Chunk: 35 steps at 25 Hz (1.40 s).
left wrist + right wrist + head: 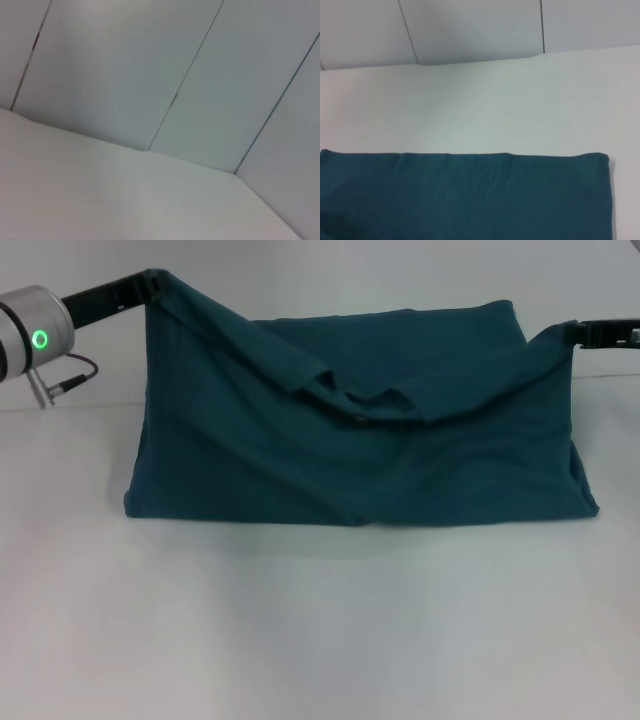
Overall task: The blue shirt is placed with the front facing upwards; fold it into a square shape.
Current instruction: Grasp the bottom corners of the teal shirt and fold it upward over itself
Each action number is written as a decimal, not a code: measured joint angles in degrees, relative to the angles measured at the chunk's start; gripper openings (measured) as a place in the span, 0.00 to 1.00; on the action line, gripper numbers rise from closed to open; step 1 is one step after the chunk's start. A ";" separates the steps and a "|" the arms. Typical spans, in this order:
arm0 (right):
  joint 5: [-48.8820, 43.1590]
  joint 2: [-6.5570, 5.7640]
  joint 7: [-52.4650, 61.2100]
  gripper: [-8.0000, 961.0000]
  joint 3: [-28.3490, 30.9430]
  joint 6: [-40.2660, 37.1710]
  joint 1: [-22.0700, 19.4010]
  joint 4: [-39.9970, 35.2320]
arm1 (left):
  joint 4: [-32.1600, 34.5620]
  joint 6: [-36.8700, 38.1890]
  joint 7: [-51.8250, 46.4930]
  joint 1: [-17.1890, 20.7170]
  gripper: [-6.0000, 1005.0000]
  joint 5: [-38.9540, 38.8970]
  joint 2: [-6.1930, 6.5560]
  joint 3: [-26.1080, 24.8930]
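Left hand (150, 282) and right hand (572, 332) are holding the blue shirt (350, 430) raised by its corners, apparently clamped on cloth; its near edge is resting on the bench (320, 630). Uneven pulling risks a skewed fold.

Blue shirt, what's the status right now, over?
Left gripper and right gripper each pinching a raised corner of the blue shirt. Upper layer lifted and sagging between them, lower part flat on the table. Nothing in the way.

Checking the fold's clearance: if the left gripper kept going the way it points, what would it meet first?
Most likely the blue shirt it grips: the left gripper points inward toward the right gripper, draped cloth between them.
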 joint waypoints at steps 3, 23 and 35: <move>-0.07 -0.06 0.20 0.04 0.00 -0.05 0.09 -0.07 | 0.21 -0.41 -0.04 0.15 0.01 0.00 0.02 -0.07; 0.09 1.25 -2.51 0.04 -0.53 5.90 -0.54 6.60 | -3.54 -3.90 3.31 3.17 0.02 -0.01 -3.34 -0.16; 0.10 2.57 -3.78 0.09 -0.52 8.33 -0.98 7.98 | -4.12 -4.20 4.39 3.46 0.02 0.08 -4.01 0.55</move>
